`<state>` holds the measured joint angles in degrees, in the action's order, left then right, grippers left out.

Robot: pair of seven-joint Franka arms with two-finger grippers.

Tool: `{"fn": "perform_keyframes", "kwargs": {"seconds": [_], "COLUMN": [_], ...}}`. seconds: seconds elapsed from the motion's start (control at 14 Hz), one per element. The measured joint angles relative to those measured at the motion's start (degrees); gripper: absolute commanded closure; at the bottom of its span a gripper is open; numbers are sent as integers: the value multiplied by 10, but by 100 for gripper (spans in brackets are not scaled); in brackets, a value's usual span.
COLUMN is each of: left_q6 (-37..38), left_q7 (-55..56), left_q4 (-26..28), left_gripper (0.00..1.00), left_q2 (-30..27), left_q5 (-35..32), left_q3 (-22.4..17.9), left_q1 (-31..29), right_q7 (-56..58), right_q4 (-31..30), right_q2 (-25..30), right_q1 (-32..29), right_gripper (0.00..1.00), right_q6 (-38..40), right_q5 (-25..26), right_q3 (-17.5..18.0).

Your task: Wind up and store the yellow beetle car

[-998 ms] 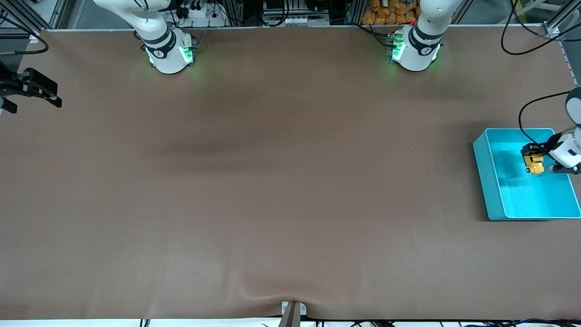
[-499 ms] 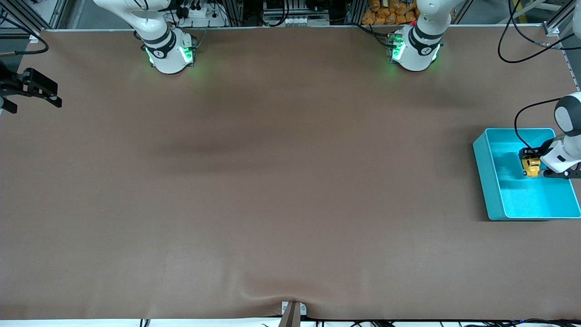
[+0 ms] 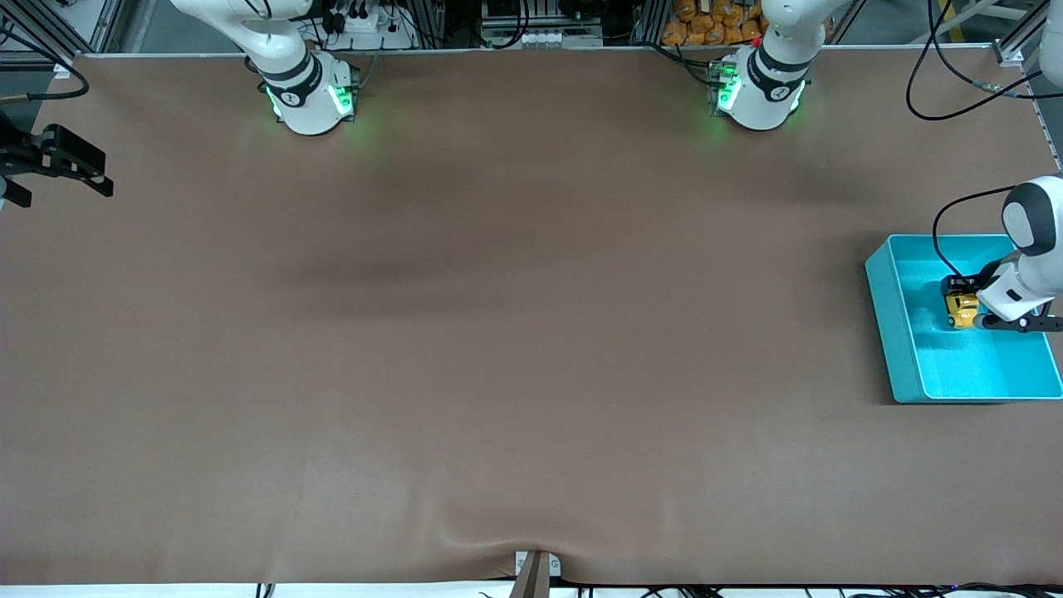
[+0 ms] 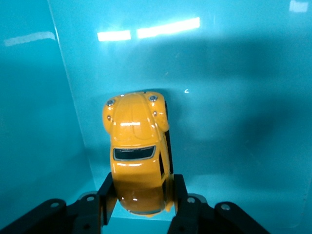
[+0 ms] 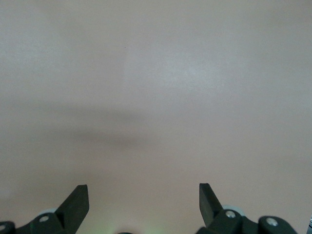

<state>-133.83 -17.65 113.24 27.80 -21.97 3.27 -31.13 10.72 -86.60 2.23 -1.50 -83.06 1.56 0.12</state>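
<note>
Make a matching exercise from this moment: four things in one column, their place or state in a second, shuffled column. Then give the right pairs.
Things:
1. yellow beetle car
2. left gripper
3. right gripper
4. turquoise bin

Places or states:
A. open, over bare table, waiting
B. on the table at the left arm's end
C. shut on the toy, low inside the bin
D. held by its rear, nose toward the bin wall

Pairs: 1-D, 2-C, 3-A, 4-B
</note>
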Motion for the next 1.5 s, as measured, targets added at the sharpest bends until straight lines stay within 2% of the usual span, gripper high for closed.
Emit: {"fn": "perform_keyframes", "kwargs": {"seconds": [0.14, 0.21, 0.29, 0.36, 0.43, 0.78, 0.93, 1.14, 1.28, 1.5], "left_q6": [-4, -6, -7, -7, -8, -11, 0, 51, 81, 122], "left_q7": [0, 0, 0, 0, -1, -1, -1, 2, 4, 10], "left_q4": [0, 0, -1, -1, -1, -22, -24, -24, -25, -28], "left_gripper": [92, 87, 65, 29, 0, 0, 0, 0, 0, 0], "left_q2": [3, 4, 5, 5, 5, -14, -43, -96, -128, -172], "left_q5": [-17, -19, -19, -20, -20, -20, -20, -18, 16, 61], "left_q3": [0, 0, 0, 0, 0, 0, 4, 33, 39, 28], "left_q1": [1, 1, 2, 2, 3, 17, 28, 34, 47, 97], "right_q7": [0, 0, 0, 0, 0, 0, 0, 0, 0, 0], "right_q4": [0, 0, 0, 0, 0, 0, 0, 0, 0, 0], "right_q2": [0, 0, 0, 0, 0, 0, 0, 0, 0, 0], "right_q1": [0, 0, 0, 0, 0, 0, 0, 0, 0, 0], "right_gripper": [0, 0, 0, 0, 0, 0, 0, 0, 0, 0], "right_q6": [0, 0, 0, 0, 0, 0, 0, 1, 1, 1], "right_q5": [0, 0, 0, 0, 0, 0, 0, 0, 0, 0], "right_q3": [0, 0, 0, 0, 0, 0, 0, 0, 0, 0]}}
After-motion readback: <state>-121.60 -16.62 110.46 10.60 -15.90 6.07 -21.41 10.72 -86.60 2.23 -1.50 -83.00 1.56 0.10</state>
